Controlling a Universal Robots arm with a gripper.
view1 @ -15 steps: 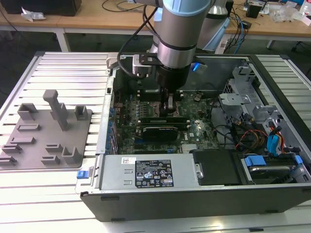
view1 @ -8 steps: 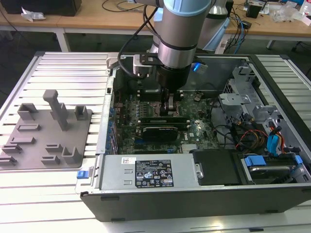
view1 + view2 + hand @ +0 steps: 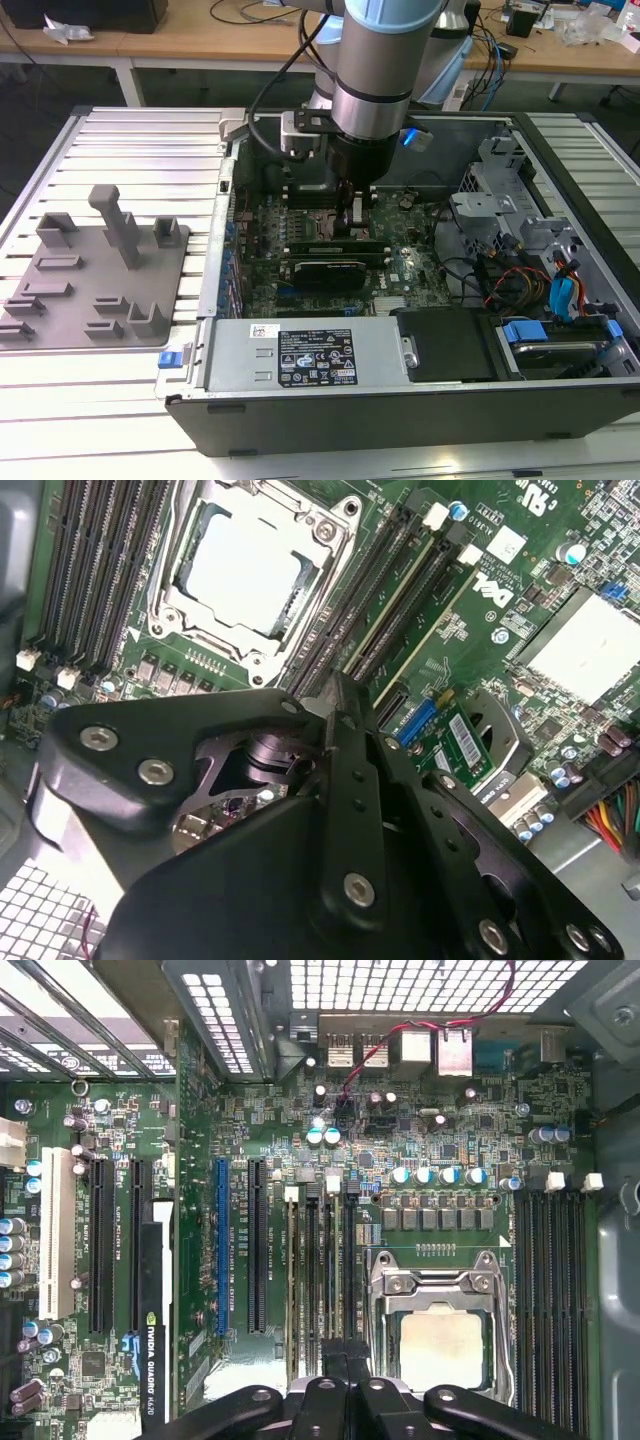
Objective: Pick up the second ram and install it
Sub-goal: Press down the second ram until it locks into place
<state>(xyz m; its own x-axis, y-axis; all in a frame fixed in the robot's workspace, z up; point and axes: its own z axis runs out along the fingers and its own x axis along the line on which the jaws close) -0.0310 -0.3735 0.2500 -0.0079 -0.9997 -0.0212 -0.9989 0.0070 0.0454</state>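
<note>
Lowered upright into the open computer case (image 3: 420, 400), black-fingered gripper (image 3: 357, 215) pressed together over the slim green second ram (image 3: 425, 605) beside the silver-framed processor socket (image 3: 440, 1305)

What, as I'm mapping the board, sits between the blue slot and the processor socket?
In the first wrist view: a black slot beside the blue slot, then memory slots up to the processor socket.

green motherboard (image 3: 440, 1150), blue slot (image 3: 221, 1245), silver socket (image 3: 440, 1300)

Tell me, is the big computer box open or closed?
Open. The computer case has no side cover, so the green motherboard inside shows.
</note>
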